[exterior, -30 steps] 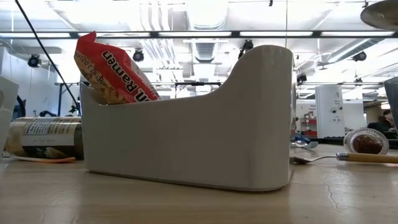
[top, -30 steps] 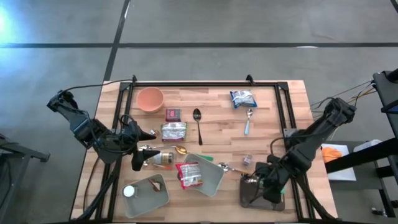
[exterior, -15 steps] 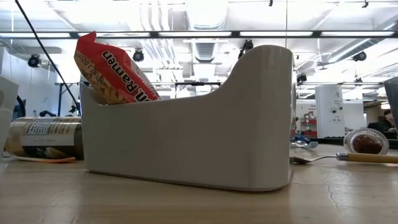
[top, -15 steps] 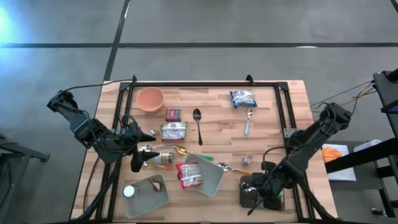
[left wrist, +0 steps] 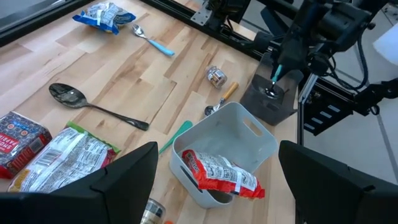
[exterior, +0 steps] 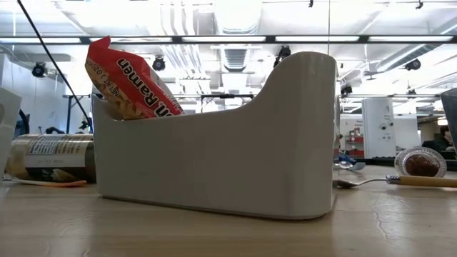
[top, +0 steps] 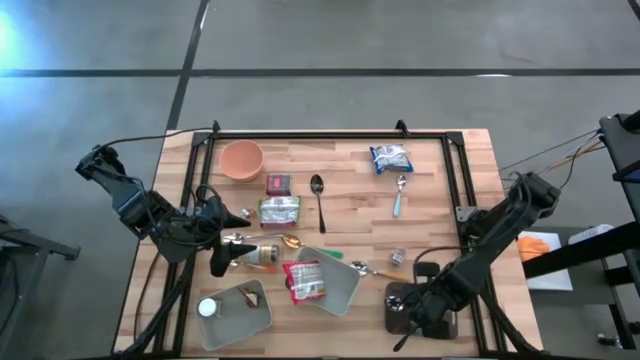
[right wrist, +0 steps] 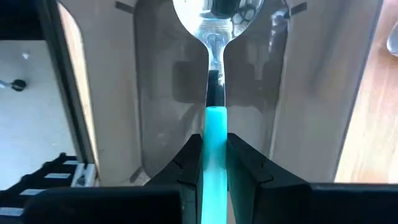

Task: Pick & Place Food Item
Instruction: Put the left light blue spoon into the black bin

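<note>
Right arm has sunk toward the lower right of the high view, carrying a spoon down into the dark bin.

Right gripper (top: 420, 312), fingers clenched on a teal-handled spoon (right wrist: 215, 93), bowl downward, hangs over the dark bin (top: 400, 312) at the table's lower right edge. Left gripper (top: 228, 240), fingers spread and empty, waits at left centre. The food item, a red ramen packet (top: 303, 280), already sits tilted in the white bin (top: 345, 285), lower centre. Risk, as I judge it: the spoon bowl catching the dark bin's wall on descent, or tipping out if let go too high. Nearby: wooden-handled spoon (top: 375, 271) and small jar (top: 397, 258) just beside the dark bin, black spoon (top: 318, 200) mid-table, blue packet (top: 389, 158) upper right, pink bowl (top: 241, 158) upper left. None blocks the drop.
</note>
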You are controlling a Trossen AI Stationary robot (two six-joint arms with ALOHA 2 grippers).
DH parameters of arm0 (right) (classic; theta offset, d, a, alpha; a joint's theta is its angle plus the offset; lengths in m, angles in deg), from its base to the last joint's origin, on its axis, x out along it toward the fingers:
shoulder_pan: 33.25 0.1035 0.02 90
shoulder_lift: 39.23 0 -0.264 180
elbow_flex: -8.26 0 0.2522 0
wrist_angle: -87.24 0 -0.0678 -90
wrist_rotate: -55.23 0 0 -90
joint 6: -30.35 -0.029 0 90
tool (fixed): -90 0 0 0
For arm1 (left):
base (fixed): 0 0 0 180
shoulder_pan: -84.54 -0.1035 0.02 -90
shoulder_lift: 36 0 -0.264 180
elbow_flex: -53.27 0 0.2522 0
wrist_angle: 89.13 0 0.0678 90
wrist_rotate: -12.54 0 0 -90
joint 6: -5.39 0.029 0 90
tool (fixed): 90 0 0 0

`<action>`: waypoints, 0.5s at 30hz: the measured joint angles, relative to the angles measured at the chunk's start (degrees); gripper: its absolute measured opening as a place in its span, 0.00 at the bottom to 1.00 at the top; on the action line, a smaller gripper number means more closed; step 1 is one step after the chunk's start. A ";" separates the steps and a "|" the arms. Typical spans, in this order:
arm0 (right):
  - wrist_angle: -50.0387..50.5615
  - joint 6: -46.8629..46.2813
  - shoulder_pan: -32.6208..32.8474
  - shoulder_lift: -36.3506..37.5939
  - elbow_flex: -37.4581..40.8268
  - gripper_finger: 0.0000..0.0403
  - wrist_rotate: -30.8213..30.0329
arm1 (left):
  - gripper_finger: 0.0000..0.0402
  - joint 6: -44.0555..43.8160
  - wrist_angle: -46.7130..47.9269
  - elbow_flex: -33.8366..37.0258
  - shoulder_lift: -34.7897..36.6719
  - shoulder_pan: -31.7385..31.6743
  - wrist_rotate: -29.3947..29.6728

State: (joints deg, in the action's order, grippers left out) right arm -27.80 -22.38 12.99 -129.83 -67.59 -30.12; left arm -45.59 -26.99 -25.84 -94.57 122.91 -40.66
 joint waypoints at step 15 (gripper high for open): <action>-0.12 -4.14 -0.17 -4.86 2.40 0.09 -0.47 | 0.85 -0.08 0.47 0.02 -0.02 -0.11 0.00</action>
State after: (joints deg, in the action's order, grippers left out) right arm -27.92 -26.51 12.81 -134.69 -65.19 -30.60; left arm -45.67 -26.52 -25.81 -94.59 122.80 -40.66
